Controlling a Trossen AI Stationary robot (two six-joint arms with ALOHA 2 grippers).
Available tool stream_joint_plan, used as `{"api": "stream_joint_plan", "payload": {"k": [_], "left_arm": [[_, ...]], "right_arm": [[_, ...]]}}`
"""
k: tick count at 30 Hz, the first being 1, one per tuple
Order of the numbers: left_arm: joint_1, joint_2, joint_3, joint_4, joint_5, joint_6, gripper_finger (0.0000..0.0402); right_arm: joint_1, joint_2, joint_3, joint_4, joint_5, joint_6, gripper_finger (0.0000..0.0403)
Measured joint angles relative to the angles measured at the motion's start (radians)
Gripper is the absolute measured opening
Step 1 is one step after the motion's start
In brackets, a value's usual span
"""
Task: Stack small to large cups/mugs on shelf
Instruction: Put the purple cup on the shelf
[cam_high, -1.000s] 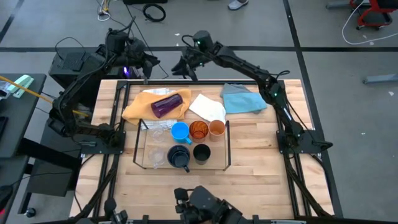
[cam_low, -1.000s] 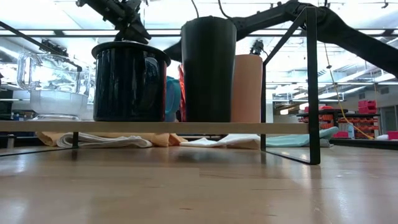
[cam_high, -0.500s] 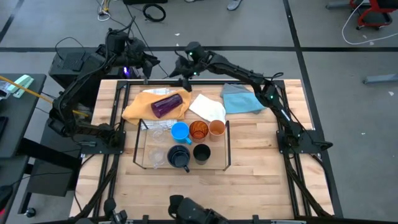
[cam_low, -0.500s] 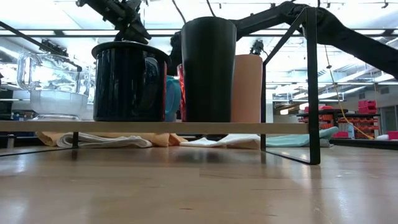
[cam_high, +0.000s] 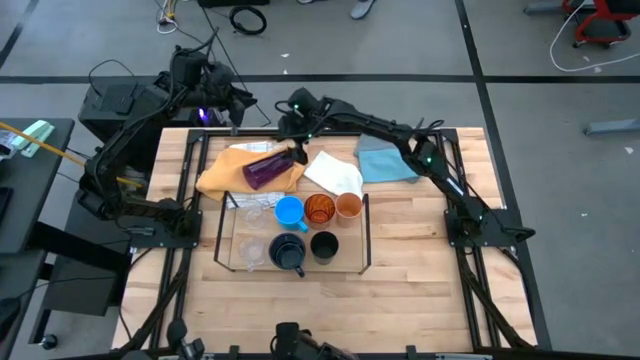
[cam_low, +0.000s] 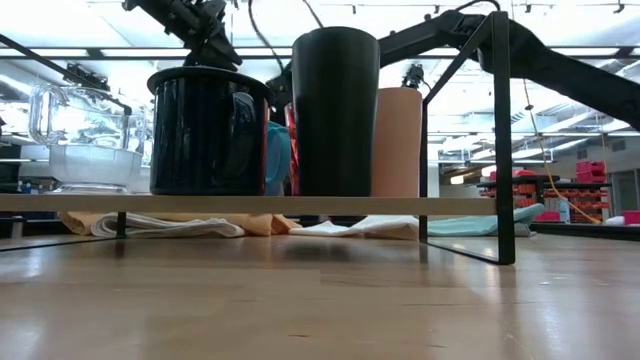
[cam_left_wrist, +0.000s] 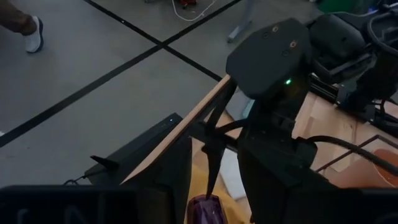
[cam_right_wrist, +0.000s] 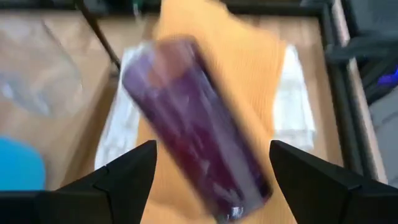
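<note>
One purple tumbler (cam_high: 268, 169) on its side on yellow cloth (cam_high: 222, 172), upper left of centre in high view, outside shelf (cam_high: 366, 232). Right gripper (cam_high: 297, 152) at tumbler's right end, fingers spread wide, nothing clamped. Left gripper (cam_high: 232, 113) at top left edge; part open. On shelf: light-blue mug (cam_high: 289, 211), amber tumbler (cam_high: 319, 209), orange cup (cam_high: 348, 206), navy mug (cam_high: 288, 252), black cup (cam_high: 324, 245), clear cups (cam_high: 254, 250). Cloths: yellow, white (cam_high: 336, 174), blue (cam_high: 388, 160), and a white patterned one under the yellow.

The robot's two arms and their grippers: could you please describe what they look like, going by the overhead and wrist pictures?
Both arms are dark, built of slender jointed segments on black frame bases at the table's sides. The left gripper has a small purple-blue light beside it. The right gripper has a blocky black wrist housing with a green indicator light, and black cables trail along that arm. Its own fingers are flat, black and wedge-shaped.
</note>
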Motion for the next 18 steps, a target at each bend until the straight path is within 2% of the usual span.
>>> {"api": "stream_joint_plan", "payload": {"k": [12, 18], "left_arm": [[-0.001, 0.0, 0.0, -0.021, 0.0, 0.013, 0.0128], [-0.001, 0.0, 0.0, -0.046, 0.0, 0.013, 0.0132]], "right_arm": [[0.026, 0.073, 0.002, -0.033, 0.05, -0.069, 0.0324], [0.053, 0.092, 0.002, -0.018, 0.174, -0.158, 0.033]]}}
